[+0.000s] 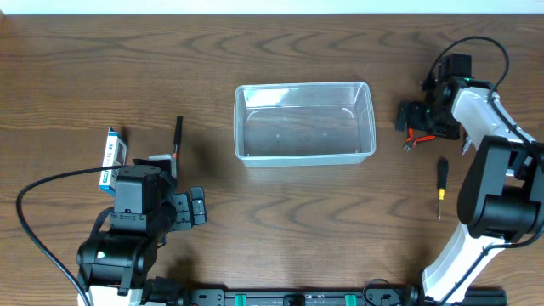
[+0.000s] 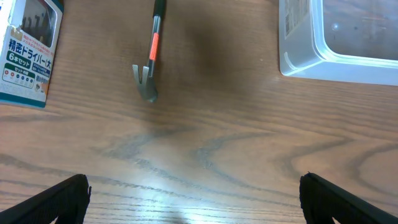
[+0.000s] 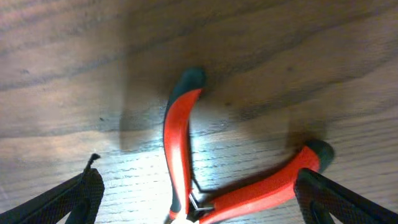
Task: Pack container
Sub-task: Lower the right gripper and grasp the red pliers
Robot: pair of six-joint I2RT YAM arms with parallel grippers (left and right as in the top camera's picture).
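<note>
The clear plastic container (image 1: pixel 304 123) stands empty at the table's middle; its corner shows in the left wrist view (image 2: pixel 323 43). My right gripper (image 1: pixel 422 126) is open, low over red-handled pliers (image 3: pixel 205 180) that lie on the table between its fingers (image 3: pixel 196 193). The pliers' handles are spread apart. My left gripper (image 1: pixel 189 206) is open and empty over bare table (image 2: pixel 196 199). A small claw tool with a black-and-orange handle (image 2: pixel 151 56) (image 1: pixel 178 136) lies ahead of it, left of the container.
A blue-and-white screwdriver-set box (image 1: pixel 112 155) lies at the left, also in the left wrist view (image 2: pixel 28 53). A screwdriver with a black-and-yellow handle (image 1: pixel 441 180) lies at the right, nearer than the pliers.
</note>
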